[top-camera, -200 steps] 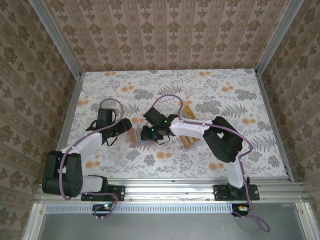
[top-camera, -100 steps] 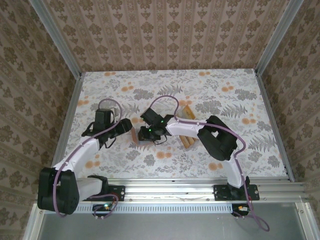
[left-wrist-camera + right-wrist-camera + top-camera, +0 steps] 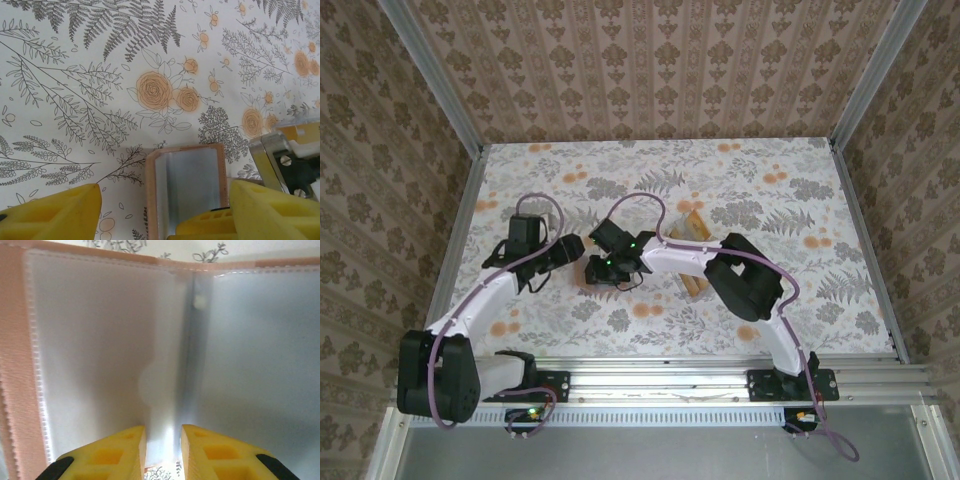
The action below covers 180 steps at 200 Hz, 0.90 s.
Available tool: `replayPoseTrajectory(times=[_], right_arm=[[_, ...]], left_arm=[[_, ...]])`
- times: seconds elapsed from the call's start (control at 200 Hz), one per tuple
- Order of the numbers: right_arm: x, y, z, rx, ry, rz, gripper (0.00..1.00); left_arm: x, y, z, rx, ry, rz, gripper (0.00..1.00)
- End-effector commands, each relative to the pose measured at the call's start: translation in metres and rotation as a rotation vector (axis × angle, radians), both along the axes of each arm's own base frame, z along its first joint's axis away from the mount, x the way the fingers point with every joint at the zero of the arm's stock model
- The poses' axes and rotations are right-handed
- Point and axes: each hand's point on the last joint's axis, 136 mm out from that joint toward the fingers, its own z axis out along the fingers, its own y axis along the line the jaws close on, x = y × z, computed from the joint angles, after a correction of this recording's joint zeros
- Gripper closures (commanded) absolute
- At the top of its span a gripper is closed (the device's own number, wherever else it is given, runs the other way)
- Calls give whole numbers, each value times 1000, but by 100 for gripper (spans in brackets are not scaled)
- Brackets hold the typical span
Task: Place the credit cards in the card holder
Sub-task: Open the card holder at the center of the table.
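Tabletop [image 3: 800,290]: pale cloth printed with grey ferns and orange flower blotches, metal rails along its edges.

Card holder [image 3: 186,187] on the cloth, opened, grey lining showing, salmon border. It sits below and beyond the spread fingers of the left hand [image 3: 162,207]. The right hand [image 3: 162,440] is directly over it, fingertips close either side of the middle fold.

Credit cards [image 3: 694,220]: tan, in a clear plastic tray, off to the right hand's right side, apart from the holder. More lie slightly nearer the rail, partly hidden. Count unclear.
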Motion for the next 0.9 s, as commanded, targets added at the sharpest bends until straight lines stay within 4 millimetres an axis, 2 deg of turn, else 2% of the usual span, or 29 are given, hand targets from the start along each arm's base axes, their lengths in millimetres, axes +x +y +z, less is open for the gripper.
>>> replayPoseTrajectory(times=[0.0, 0.17, 0.335, 0.645, 0.79, 0.895], right_arm=[[-5, -1, -7, -8, 44, -5, 75], [-7, -4, -8, -9, 43, -7, 75], [1, -20, -5, -4, 33, -37, 75], [9, -54, -16, -25, 40, -100, 75], [7, -57, -14, -16, 41, -107, 75], [9, -53, -5, 6, 33, -102, 74]], left_arm=[[-7, -2, -18, 0, 42, -8, 32], [-16, 4, -42, 2, 92, 38, 40], [-21, 6, -59, 20, 135, 40, 53], [-16, 0, -82, 32, 171, 25, 55], [-4, -6, -83, 31, 155, -3, 55], [3, -10, -82, 33, 151, -17, 55]])
